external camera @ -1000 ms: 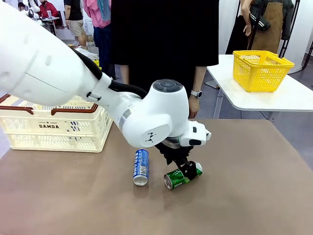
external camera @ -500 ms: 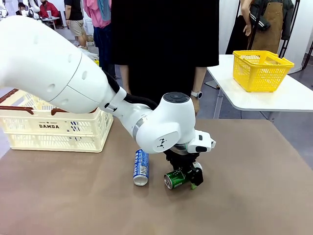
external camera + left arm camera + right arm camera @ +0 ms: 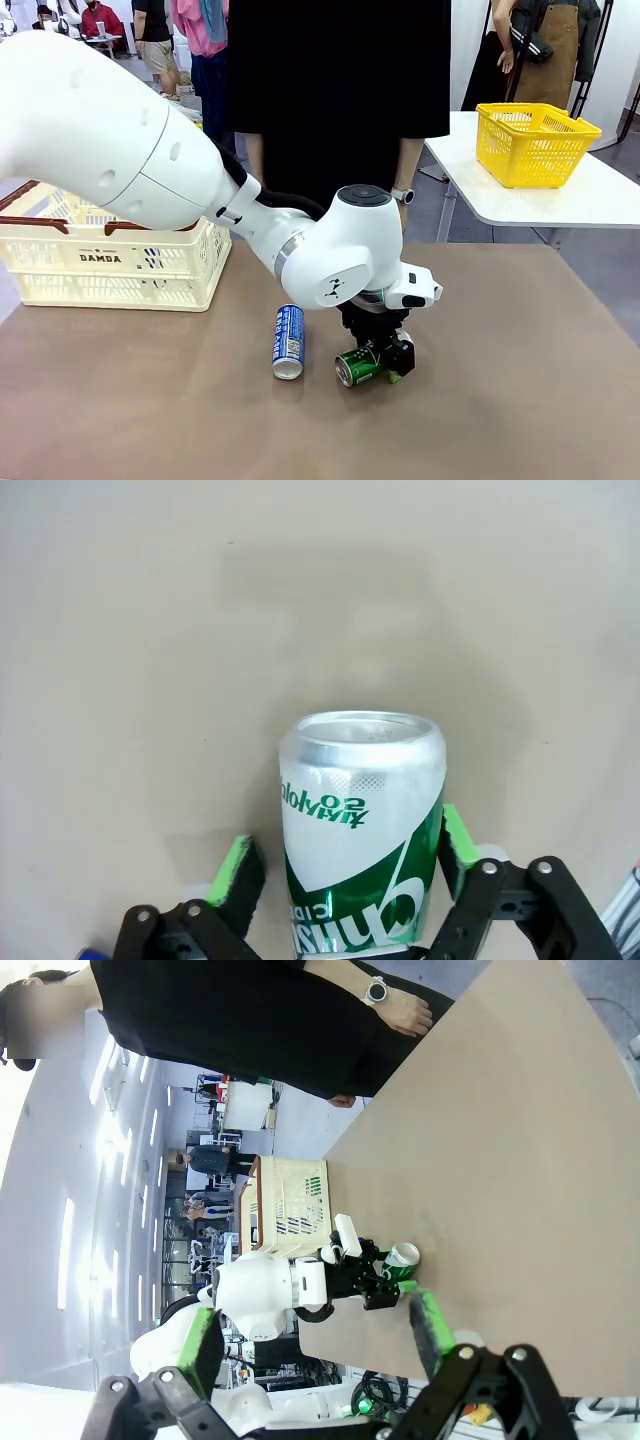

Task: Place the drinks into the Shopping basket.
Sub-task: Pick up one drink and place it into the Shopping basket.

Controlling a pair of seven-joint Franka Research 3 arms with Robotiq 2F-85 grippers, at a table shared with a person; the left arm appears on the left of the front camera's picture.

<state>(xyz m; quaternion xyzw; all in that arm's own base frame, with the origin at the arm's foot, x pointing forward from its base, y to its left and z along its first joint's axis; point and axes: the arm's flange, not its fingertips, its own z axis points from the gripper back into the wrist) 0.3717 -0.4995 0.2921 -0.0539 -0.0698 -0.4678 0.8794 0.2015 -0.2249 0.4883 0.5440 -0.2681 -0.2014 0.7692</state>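
L gripper (image 3: 382, 360) is down at the worktop (image 3: 500, 400), jaws apart and straddling the green can (image 3: 360, 810). In the left wrist view one green pad (image 3: 455, 835) sits against the can's side. The other pad (image 3: 238, 868) stands off it w/ bare worktop showing between, so no clamp yet. Green can lies on its side near mid-worktop, one silver end pointing away from the gripper's base. Blue can (image 3: 288, 341) also lies on its side, just to the robot's left of the green one, not touching it, silver end twd the camera. Shopping basket (image 3: 60, 258) sits at the far left of the worktop, well apart from both cans, "DAMDA" side facing the robot; no can visible in it. R gripper (image 3: 318, 1335) is up off the worktop, jaws wide apart, nothing between them. Person in black (image 3: 340, 80) stands at the far edge, wristwatch (image 3: 401, 192) on the hanging arm. Yellow basket (image 3: 535, 150) sits on a separate white table (image 3: 600, 200) at the robot's far right.
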